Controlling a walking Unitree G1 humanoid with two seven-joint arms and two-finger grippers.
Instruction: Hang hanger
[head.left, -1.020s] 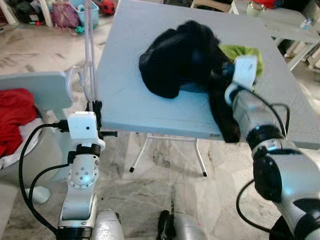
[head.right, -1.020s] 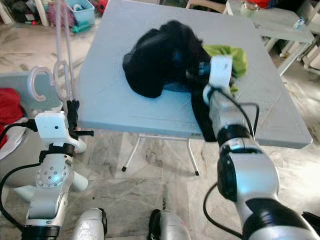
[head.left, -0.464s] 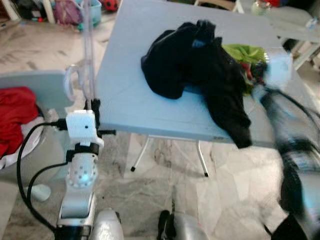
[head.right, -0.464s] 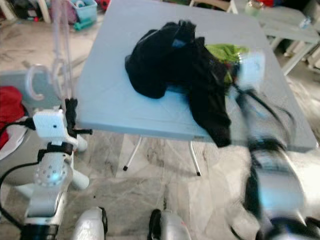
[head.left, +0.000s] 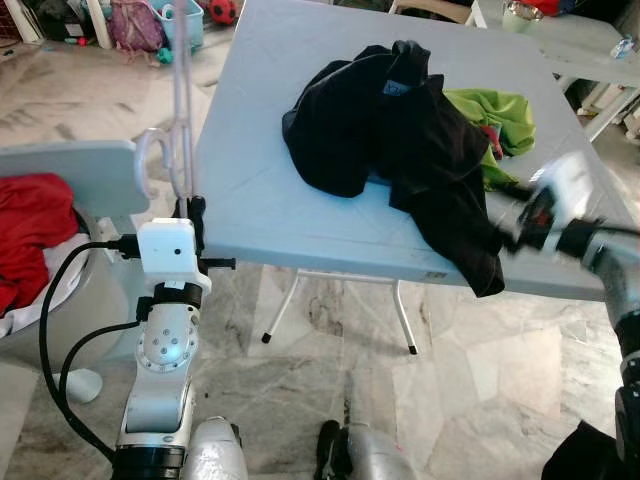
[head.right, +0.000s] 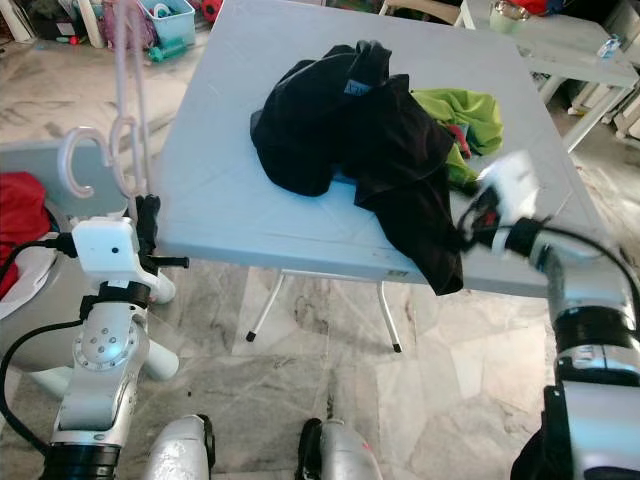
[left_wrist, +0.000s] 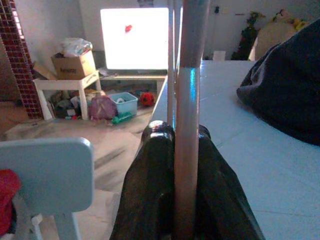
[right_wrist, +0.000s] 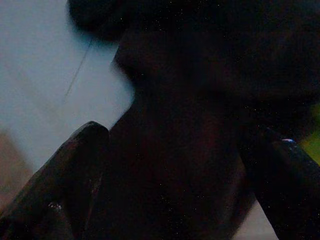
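A pale pink hanger (head.left: 181, 110) stands upright beside the left edge of the grey table (head.left: 250, 190), its hook (head.left: 147, 160) curling down to the left. My left gripper (head.left: 193, 214) is shut on the hanger's lower rod (left_wrist: 186, 150). A black garment (head.left: 390, 130) lies heaped on the table, one flap hanging over the front edge. My right gripper (head.left: 522, 219), blurred, is at the table's front right, just right of that flap. Its fingers (right_wrist: 75, 165) stand open with the black cloth (right_wrist: 200, 100) close in front of them.
A green garment (head.left: 503, 108) lies behind the black one. A grey chair (head.left: 70, 180) with a red cloth (head.left: 30, 235) stands at my left. A second table (head.left: 570, 45) is at the back right, boxes and a basket (head.right: 165, 18) at the back left.
My right arm has pulled back from the black garment, swinging right and toward the table's front edge. The garment has settled flatter. The left gripper and hanger have stayed put.
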